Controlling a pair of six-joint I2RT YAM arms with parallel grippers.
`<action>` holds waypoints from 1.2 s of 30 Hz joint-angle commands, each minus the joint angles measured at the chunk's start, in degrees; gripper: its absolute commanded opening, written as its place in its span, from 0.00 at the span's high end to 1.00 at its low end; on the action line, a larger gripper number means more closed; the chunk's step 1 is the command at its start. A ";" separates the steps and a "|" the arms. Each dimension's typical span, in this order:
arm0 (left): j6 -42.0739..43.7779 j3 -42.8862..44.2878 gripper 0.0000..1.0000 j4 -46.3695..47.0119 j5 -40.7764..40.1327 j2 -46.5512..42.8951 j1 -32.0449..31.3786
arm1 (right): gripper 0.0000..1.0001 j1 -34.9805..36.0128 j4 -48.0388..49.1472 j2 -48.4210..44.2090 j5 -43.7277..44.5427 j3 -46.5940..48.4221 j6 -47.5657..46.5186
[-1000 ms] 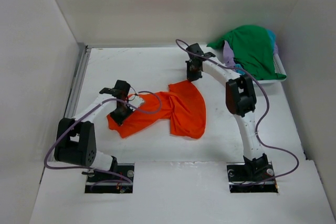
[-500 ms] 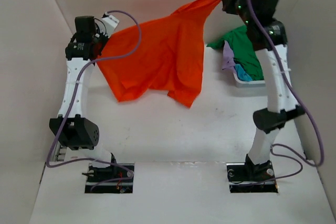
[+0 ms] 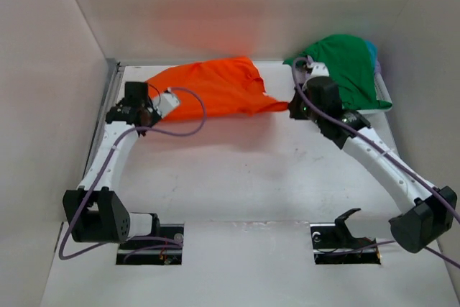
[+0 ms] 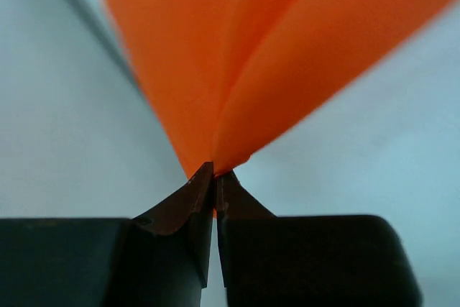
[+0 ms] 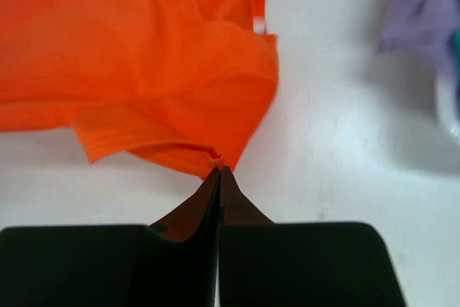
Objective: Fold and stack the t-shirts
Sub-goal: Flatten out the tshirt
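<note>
The orange t-shirt (image 3: 212, 90) is stretched out low over the far part of the table between my two grippers. My left gripper (image 3: 152, 109) is shut on its left end; in the left wrist view (image 4: 215, 172) the cloth (image 4: 251, 55) fans out from the pinched tips. My right gripper (image 3: 291, 108) is shut on its right end; in the right wrist view (image 5: 219, 170) the shirt (image 5: 144, 70) spreads away over the table. The dark green shirt (image 3: 348, 66) lies heaped on the basket at the back right, with lavender (image 5: 424, 5) and teal cloth partly hidden beneath.
The white basket (image 3: 379, 98) stands in the back right corner against the wall. A metal rail (image 3: 106, 116) runs along the table's left edge. White walls close in the back and both sides.
Both arms have come down from high up, lowering the orange shirt from hanging in the air to stretched low over the far table. Both grippers still hold it.
</note>
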 commanded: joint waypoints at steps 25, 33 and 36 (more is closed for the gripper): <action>-6.54 -27.91 0.43 -14.54 4.66 -3.71 -22.13 | 1.00 7.65 0.78 -9.14 -0.59 -28.37 15.63; -11.37 -31.87 0.48 -7.78 -1.56 7.19 -23.03 | 1.00 7.20 1.31 -11.42 -0.33 -29.33 16.42; -11.90 -31.00 0.67 -4.79 -3.95 10.97 -19.96 | 1.00 7.20 1.92 -10.29 -0.68 -28.81 16.16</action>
